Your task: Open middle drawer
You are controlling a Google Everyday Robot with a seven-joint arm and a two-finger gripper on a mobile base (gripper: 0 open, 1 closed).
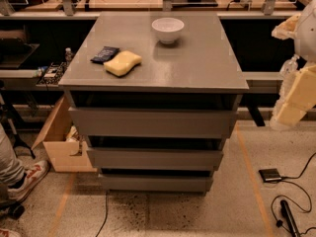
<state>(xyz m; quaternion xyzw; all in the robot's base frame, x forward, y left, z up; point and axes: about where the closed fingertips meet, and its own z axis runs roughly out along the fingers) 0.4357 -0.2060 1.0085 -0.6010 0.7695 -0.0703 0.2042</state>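
Three plain grey fronts lined the near face of the grey table; the flat, handleless middle drawer sat second among them. The pale-yellow end effector hung at the right edge, well apart from it; open or closed, I could not tell.

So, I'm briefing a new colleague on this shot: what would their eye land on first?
The grey three-drawer cabinet fills the centre, its plain grey handleless middle drawer between two like fronts. On its top stand a white round bowl near the back and a yellow sponge beside a dark flat packet at the left. The robot's pale gripper hangs at the right edge, clear of the cabinet.
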